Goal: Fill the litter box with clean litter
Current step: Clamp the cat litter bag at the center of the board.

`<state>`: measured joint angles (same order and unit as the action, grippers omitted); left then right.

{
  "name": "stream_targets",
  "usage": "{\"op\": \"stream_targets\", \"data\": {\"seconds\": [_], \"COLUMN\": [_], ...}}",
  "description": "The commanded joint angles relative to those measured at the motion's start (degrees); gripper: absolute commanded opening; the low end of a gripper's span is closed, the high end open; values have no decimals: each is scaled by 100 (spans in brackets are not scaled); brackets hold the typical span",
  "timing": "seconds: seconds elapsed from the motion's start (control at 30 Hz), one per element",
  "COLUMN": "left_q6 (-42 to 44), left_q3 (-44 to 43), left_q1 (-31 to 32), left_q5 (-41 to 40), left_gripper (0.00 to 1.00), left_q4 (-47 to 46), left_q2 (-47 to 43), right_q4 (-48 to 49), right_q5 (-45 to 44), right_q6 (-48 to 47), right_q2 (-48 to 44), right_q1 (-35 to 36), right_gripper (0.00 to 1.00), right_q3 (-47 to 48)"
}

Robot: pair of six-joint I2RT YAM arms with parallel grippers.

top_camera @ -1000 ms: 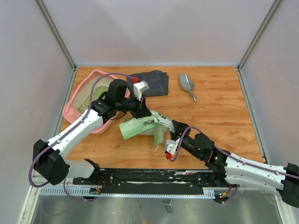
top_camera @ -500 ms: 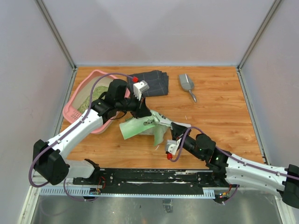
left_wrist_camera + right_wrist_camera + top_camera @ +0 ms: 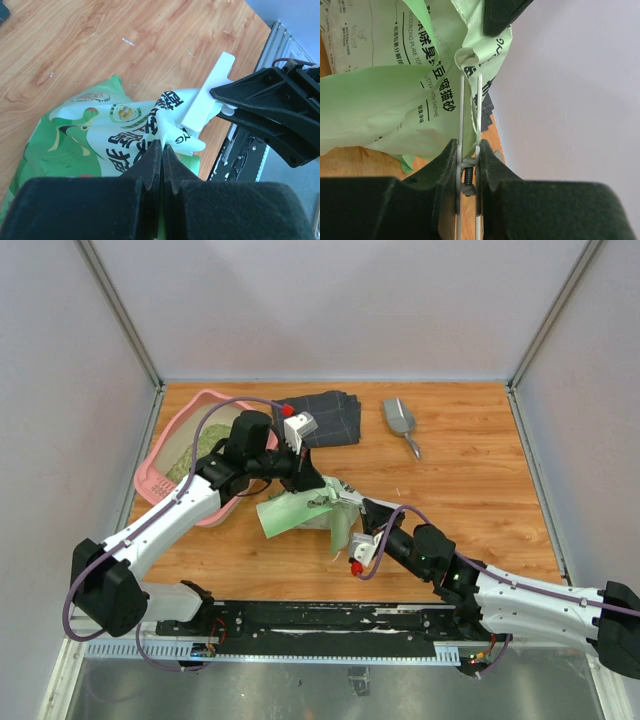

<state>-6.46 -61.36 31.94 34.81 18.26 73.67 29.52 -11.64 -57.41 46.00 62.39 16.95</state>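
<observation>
Wood-grain tabletop [image 3: 470,490], pale grey walls [image 3: 330,300]; left claw [image 3: 162,150] clamped on bag [image 3: 100,135], right claw [image 3: 468,150] clamped on clip [image 3: 207,95].

— How did we hold our left arm [image 3: 170,510]?
— We reached it forward from its base, wrist bent to the right, and we had the left gripper [image 3: 161,146] pinched tight on a fold of the printed bag [image 3: 95,130].
— And our right arm [image 3: 520,595]?
— We stretched it low toward the left, and the right gripper [image 3: 468,145] squeezed the white clip [image 3: 207,95]. We kept both grippers near each other, tips facing.
</observation>
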Motion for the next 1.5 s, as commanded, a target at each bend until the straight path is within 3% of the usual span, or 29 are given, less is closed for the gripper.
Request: {"op": "stream_targets", "data": {"seconds": [0.0,0.13,0.33,0.5,0.57,0.67,0.87,1.2,1.47], "left_q6": [-76,-120,5,1047,1471,2057,2915,3884,4278], "left_q3": [-103,-78,-134,-63,-36,-53,212,536,1058], "left_q1": [-55,-74,-83,-55,214,1035,2486,3037,3106], "left_q5": [173,213,166,-1036,-1579,-2518,-3348,-4663,-5252], "left_gripper": [0,0,1,35,40,41,43,51,53], "left_q4": [-597,-644,-514,-196,-148,-15,46,64,-388], "left_q2": [-186,-177,-182,-693,-1006,-1299,-1407,-751,-956], "right_q4": [956,610,695,385,414,500,743,518,485], "right_q5": [-96,222,-6,-376,-362,-383,-210,398,606], "right_q6": [118,144,252,494,603,676,916,1337,1482], "right_q2": [-113,-125,-115,171,205,263,107,-363,-232], "right_q1": [133,134,137,100,82,47,-123,-658,-829], "right_gripper": [1,1,1,1,1,1,1,1,1], "right_q3": [-238,-167,-114,7,-3,-6,-257,-494,-408]}}
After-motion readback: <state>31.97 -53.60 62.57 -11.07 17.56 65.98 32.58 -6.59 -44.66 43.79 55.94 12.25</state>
